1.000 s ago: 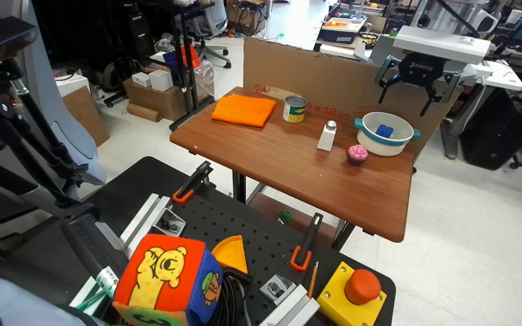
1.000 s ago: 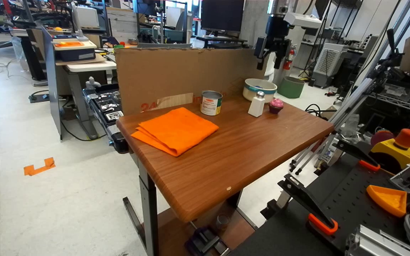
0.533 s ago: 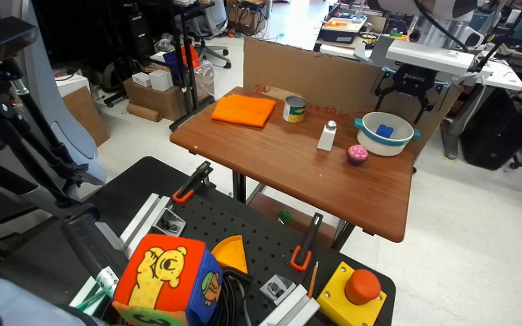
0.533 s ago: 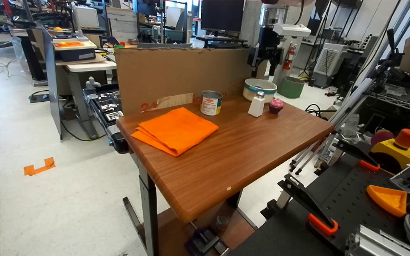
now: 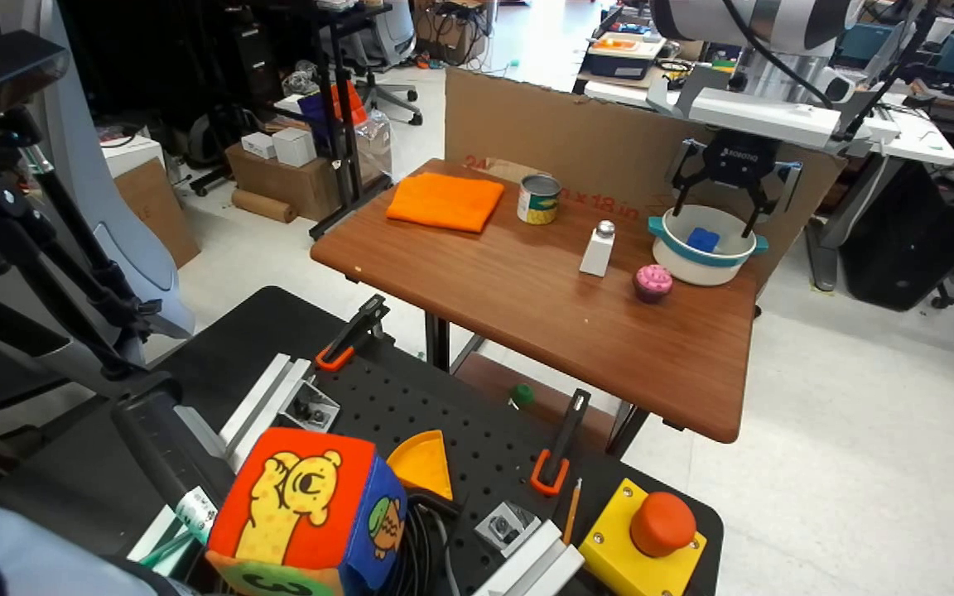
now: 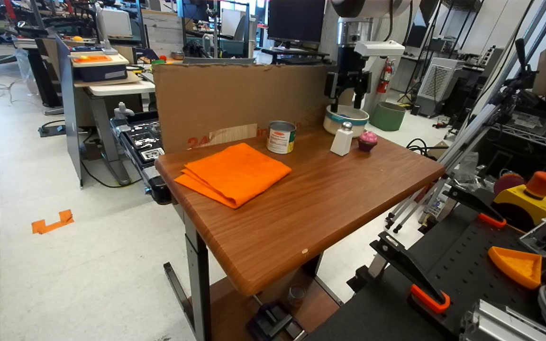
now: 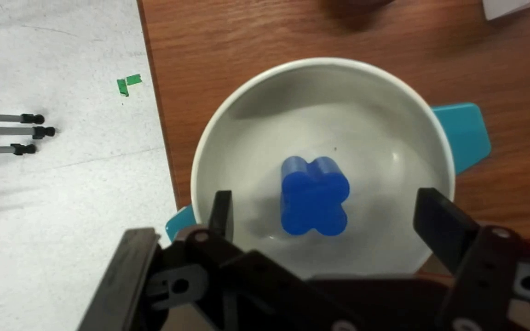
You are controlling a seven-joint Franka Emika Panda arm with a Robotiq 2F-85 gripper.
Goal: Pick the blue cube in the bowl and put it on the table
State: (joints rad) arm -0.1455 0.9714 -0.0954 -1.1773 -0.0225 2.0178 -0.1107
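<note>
The blue cube [image 7: 314, 202], a lobed blue block, lies inside the bowl, near its middle. It shows in an exterior view [image 5: 702, 240]; its top barely shows over the rim in an exterior view [image 6: 344, 116]. The bowl [image 7: 256, 142] is whitish with teal handles and stands at a corner of the brown wooden table [image 5: 527, 290]. It is in both exterior views [image 5: 696, 269] [image 6: 332, 125]. My gripper [image 7: 324, 197] is open and points down over the bowl [image 5: 712, 224] [image 6: 346, 109]. In the wrist view its fingers stand on either side of the cube, with gaps, not touching it.
A pink-topped cupcake [image 5: 652, 283] and a white shaker [image 5: 598, 250] stand close beside the bowl. A can [image 5: 539, 200] and a folded orange cloth [image 5: 446, 203] are farther along the table. A cardboard sheet [image 5: 593, 149] stands upright behind the table's back edge.
My gripper has come down from well above the bowl to its rim, shifting left in both exterior views. The fingers stay open. The cube and bowl have not moved.
</note>
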